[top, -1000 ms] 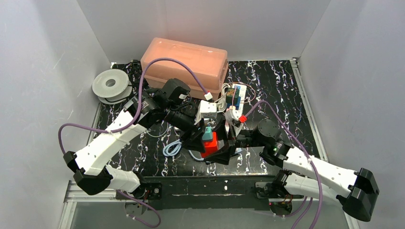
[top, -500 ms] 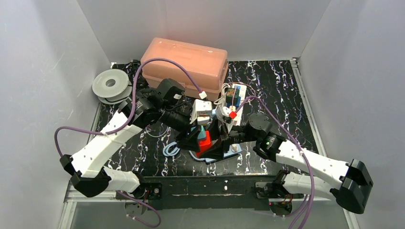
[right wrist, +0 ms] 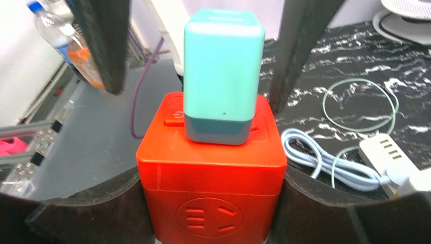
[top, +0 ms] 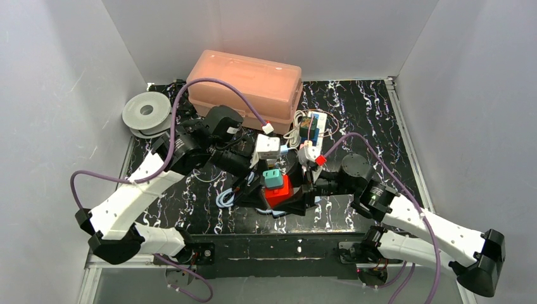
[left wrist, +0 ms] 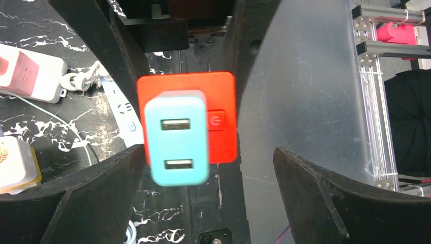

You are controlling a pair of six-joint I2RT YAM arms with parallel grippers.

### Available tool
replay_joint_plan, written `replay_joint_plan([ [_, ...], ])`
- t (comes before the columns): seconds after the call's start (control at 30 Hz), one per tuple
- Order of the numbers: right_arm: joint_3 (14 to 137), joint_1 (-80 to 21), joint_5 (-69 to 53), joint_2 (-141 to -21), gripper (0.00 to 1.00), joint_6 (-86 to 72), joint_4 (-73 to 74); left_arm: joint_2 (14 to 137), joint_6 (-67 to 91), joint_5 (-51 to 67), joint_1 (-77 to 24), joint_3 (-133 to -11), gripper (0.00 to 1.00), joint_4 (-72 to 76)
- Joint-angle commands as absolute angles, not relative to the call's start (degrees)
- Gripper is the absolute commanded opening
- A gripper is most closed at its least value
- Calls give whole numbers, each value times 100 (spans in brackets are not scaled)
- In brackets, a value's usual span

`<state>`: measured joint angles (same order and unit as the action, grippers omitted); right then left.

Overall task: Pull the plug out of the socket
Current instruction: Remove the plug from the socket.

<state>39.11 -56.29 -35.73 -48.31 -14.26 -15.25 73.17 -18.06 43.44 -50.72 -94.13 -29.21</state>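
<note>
The teal plug (right wrist: 223,71) has just been released by the left claw (left wrist: 207,152), now spread wide, and is left unpulled in the red socket (right wrist: 213,152) pinched by the right claw (right wrist: 211,175).

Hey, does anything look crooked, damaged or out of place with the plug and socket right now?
Nothing stands out. The teal two-port USB plug sits upright in the top of the red cube socket, which the right gripper clamps by its sides. The left gripper is open around the plug, not touching it.
</note>
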Motion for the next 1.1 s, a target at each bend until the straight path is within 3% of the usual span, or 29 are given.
replay_joint_plan([
  [0.0,4602,-5777,-3001,-4680,1,-425,16,7006,-2067,4888,-5080,-9573,98,-3375],
  [0.4,5586,-6740,-1309,-4990,1,1314,1981,6943,-2373,4841,-5083,-9613,98,-3605],
  [0.9,5779,-7095,-1095,-5192,1,1327,1643,6666,-2422,4108,-5119,-8537,98,-2077],
  [1.07,5776,-7111,-1138,-5298,1,1274,1496,6726,-2406,4236,-5146,-8526,90,-2064],
])
